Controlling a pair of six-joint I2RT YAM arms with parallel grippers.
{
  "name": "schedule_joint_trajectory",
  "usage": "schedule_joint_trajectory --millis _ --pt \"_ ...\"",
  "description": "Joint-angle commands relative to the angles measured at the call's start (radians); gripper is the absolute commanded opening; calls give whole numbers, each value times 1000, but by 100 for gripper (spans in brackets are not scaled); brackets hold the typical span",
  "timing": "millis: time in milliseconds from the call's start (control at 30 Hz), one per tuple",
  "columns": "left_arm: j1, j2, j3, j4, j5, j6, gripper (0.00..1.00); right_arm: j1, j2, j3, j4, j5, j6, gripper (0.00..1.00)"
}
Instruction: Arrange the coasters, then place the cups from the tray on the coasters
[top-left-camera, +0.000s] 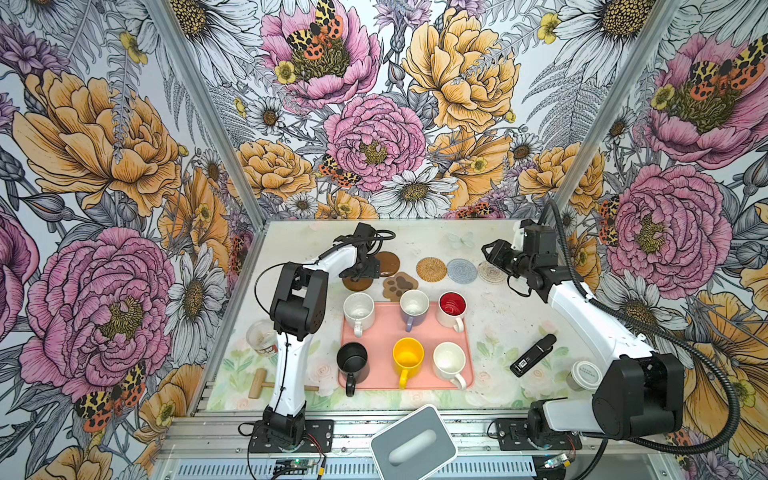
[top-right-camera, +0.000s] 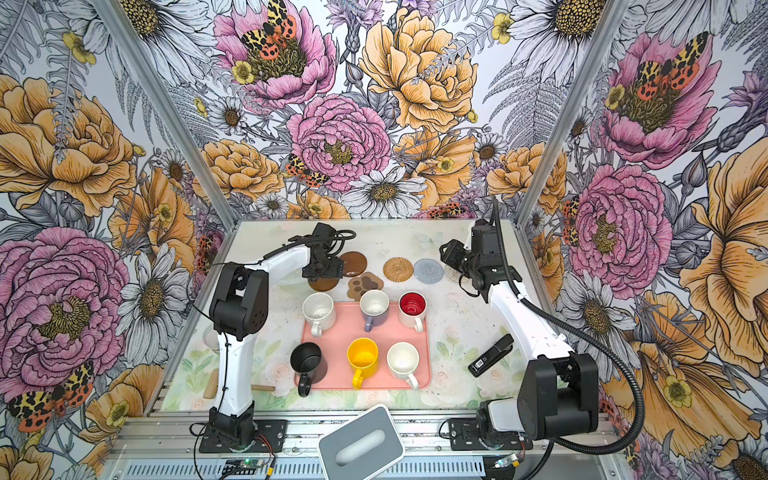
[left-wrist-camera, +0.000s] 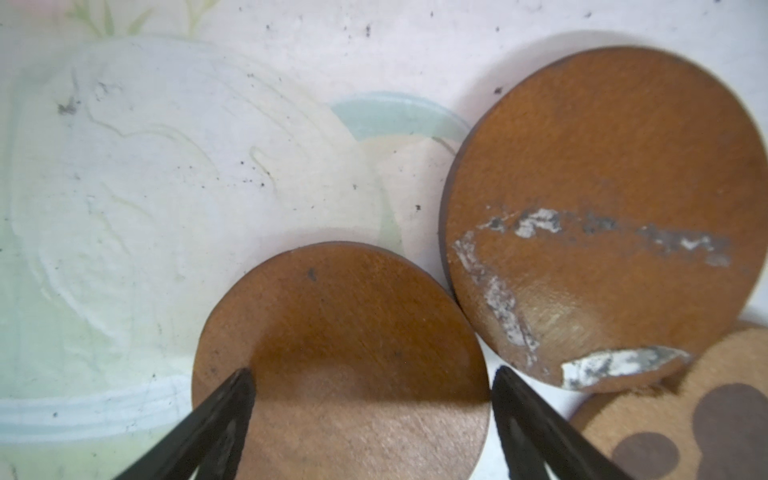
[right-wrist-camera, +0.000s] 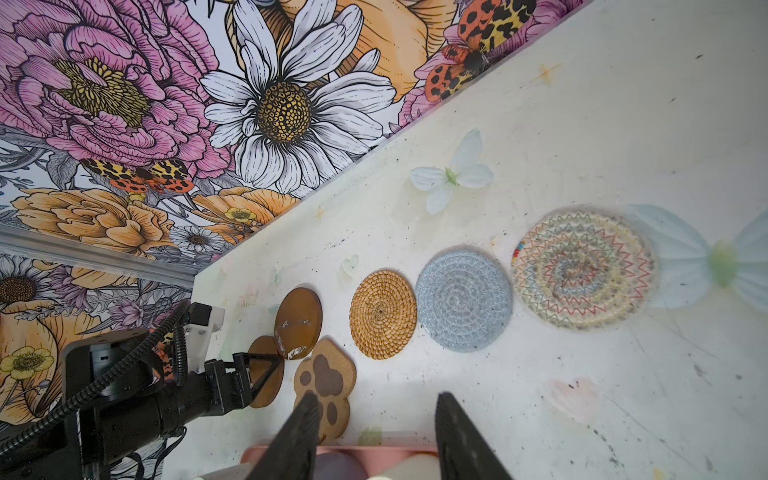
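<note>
Six coasters lie in a row behind the tray (top-left-camera: 386, 332): two brown discs (top-left-camera: 388, 262) (top-left-camera: 357, 284), a paw print (top-left-camera: 400, 286), tan rattan (top-left-camera: 431, 269), grey-blue (top-left-camera: 461, 271) and multicoloured zigzag (right-wrist-camera: 582, 270). My left gripper (left-wrist-camera: 372, 378) hangs open just over the nearer brown disc (left-wrist-camera: 340, 332), one finger above it and one at its edge. The far disc (left-wrist-camera: 602, 187) overlaps the paw print (left-wrist-camera: 685, 415). My right gripper (right-wrist-camera: 378, 415) is raised and open, holding nothing. Six cups stand on the tray: white (top-left-camera: 358, 309), lavender (top-left-camera: 414, 307), red-inside (top-left-camera: 452, 308), black (top-left-camera: 352, 362), yellow (top-left-camera: 408, 357), cream-white (top-left-camera: 449, 361).
A clear glass jar (top-left-camera: 261, 337) and a wooden mallet (top-left-camera: 259, 382) sit front left by the left arm. A black handheld device (top-left-camera: 532, 355) and a white-lidded jar (top-left-camera: 585, 375) lie to the right of the tray. A grey box (top-left-camera: 413, 444) rests at the front edge.
</note>
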Motion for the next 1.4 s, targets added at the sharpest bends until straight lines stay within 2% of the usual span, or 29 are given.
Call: schedule_joint_trajectory --millis 0,433,1367 --pt "10 48 -17 -10 -15 1 90 4 -38 -3 20 12 10 48" --pt "21 46 -56 -20 -104 36 90 3 -30 1 20 7 9 48" --pt "97 89 53 -18 -98 61 90 6 -26 9 19 -12 16 48"
